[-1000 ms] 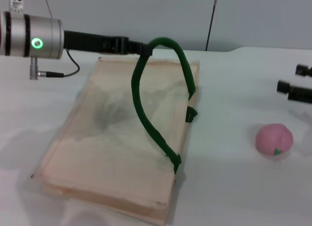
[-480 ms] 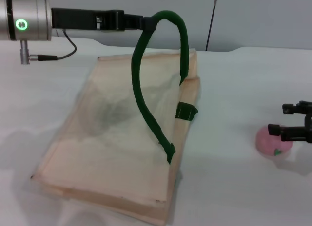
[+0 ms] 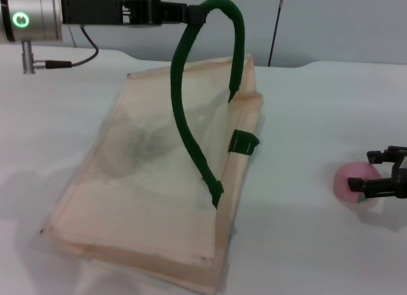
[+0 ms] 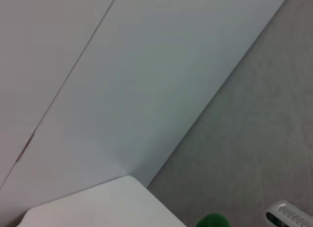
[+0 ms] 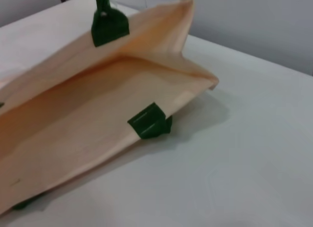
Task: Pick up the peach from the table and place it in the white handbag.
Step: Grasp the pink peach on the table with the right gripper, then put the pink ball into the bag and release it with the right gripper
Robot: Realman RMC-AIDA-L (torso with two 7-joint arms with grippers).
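Observation:
The white handbag (image 3: 152, 180) lies flat on the table (image 3: 305, 117). My left gripper (image 3: 194, 15) is shut on one dark green handle (image 3: 184, 117) and holds it high above the bag's far end, so the top layer is lifted. The right wrist view looks into the gaping mouth of the handbag (image 5: 98, 124). The pink peach (image 3: 350, 180) sits on the table to the right of the bag. My right gripper (image 3: 375, 171) is open, low over the table, with one finger on each side of the peach. A bit of the green handle (image 4: 212, 220) shows in the left wrist view.
The silver wrist of the left arm (image 3: 32, 18) with its black cable hangs over the table's far left. A thin dark seam (image 3: 275, 28) runs down the wall behind. Bare tabletop lies between bag and peach.
The left gripper has raised the handle higher, lifting the bag's top layer. The right gripper has come in from the right and down, and its fingers now flank the peach.

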